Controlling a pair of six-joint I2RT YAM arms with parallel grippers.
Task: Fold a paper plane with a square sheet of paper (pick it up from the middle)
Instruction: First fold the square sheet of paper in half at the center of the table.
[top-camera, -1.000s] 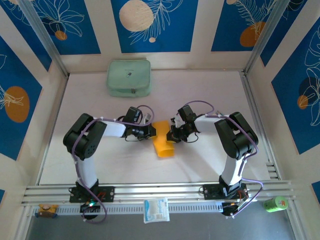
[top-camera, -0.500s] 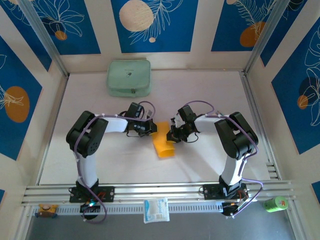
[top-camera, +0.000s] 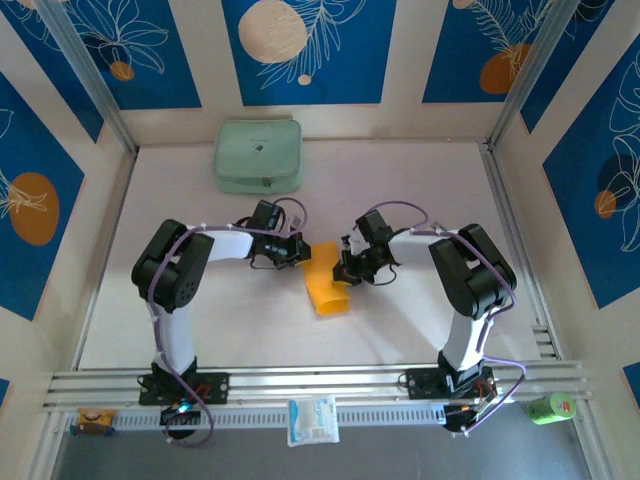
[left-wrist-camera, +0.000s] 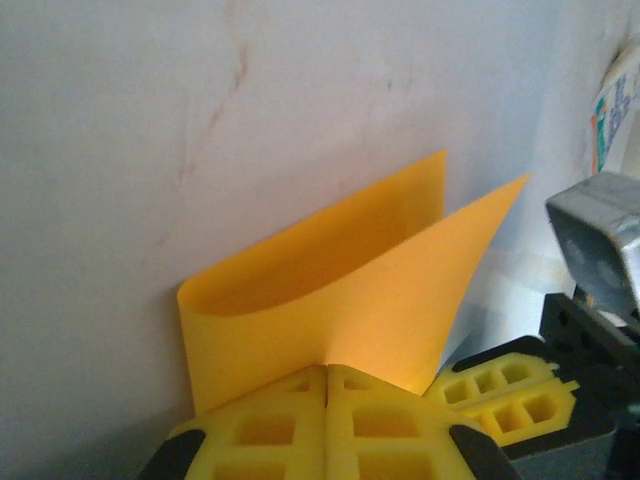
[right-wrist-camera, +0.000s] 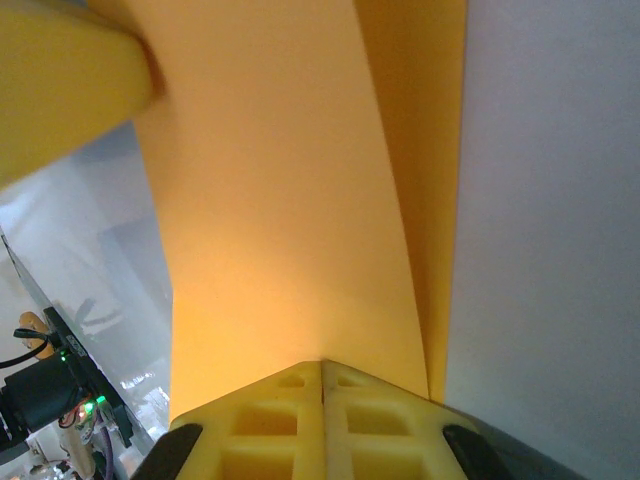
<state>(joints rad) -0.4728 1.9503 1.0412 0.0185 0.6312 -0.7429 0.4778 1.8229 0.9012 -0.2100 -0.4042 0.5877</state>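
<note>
The square sheet of paper (top-camera: 326, 288), orange-yellow, lies folded over on itself at the middle of the table, its two layers bowed apart in a soft loop (left-wrist-camera: 330, 270). My left gripper (top-camera: 296, 252) is shut, its tip (left-wrist-camera: 327, 368) against the sheet's far left corner. My right gripper (top-camera: 344, 270) is shut too, its tip (right-wrist-camera: 322, 362) set against the sheet's right edge, the paper (right-wrist-camera: 280, 200) spreading broad beyond it. I see paper pinched between each pair of jaws. The right fingers (left-wrist-camera: 500, 392) show just past the sheet's edge.
A pale green zipped pouch (top-camera: 258, 156) lies at the back left of the table. A white-and-blue packet (top-camera: 313, 420) rests on the front rail between the arm bases. A green object (top-camera: 552, 407) sits at the front right corner. Patterned walls close in three sides.
My left gripper has shifted a little toward the back of the table. The right arm and the sheet have stayed put.
</note>
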